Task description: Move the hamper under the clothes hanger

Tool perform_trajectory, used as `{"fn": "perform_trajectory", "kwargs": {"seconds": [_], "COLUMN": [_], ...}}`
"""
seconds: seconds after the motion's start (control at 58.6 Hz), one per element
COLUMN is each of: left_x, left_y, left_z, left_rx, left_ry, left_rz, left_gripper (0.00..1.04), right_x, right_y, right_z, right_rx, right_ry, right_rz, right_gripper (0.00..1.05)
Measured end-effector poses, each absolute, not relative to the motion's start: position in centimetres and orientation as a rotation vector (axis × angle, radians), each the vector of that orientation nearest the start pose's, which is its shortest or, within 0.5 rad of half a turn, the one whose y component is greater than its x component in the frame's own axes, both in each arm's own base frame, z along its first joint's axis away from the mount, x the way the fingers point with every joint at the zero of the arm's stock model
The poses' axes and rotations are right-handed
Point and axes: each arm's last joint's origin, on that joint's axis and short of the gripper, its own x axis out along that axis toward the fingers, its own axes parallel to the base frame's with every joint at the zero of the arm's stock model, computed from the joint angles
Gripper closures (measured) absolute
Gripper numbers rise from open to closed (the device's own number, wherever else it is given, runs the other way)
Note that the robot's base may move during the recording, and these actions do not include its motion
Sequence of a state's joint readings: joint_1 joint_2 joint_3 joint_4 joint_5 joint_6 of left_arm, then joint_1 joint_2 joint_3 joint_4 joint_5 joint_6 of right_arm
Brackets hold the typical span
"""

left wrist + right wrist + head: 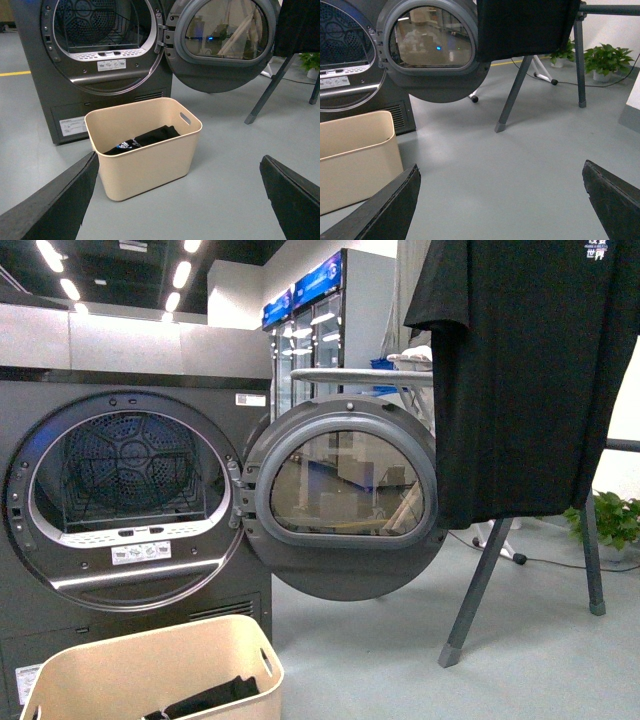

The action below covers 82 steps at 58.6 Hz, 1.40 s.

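Observation:
The beige hamper [150, 670] stands on the grey floor in front of the open dryer, with dark clothes inside. It also shows in the left wrist view [145, 145] and at the edge of the right wrist view [355, 155]. The clothes hanger [480, 580] stands to the right, a black T-shirt [525, 370] draped on it; its legs show in the right wrist view [512, 95]. My left gripper [177, 200] is open above the floor, short of the hamper. My right gripper [500, 200] is open over bare floor, right of the hamper.
The dark grey dryer [120, 480] has its round door [345, 500] swung open toward the rack. An ironing board [370, 375] stands behind the door. Potted plants [605, 60] and a cable lie by the far wall.

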<state>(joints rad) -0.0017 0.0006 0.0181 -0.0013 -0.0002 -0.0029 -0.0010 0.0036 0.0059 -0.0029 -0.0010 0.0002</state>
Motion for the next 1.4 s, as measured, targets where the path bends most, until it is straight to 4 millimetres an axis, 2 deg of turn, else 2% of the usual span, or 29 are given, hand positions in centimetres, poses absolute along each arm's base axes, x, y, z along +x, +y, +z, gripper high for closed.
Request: {"fn": "perform_trajectory", "kwargs": {"seconds": [1.399], "left_x": [9.66], "left_y": [-0.01], "left_z": [16.95], "left_rx": [-0.002], "left_ry": [-0.016], "left_rz": [-0.001], "left_gripper": [0.07], "right_x": [9.76], "right_y": [-0.01], "right_z": [16.50], "right_rx": [0.000], "right_ry": [0.001], "right_rz": [0.000], "right_gripper": [0.08]}}
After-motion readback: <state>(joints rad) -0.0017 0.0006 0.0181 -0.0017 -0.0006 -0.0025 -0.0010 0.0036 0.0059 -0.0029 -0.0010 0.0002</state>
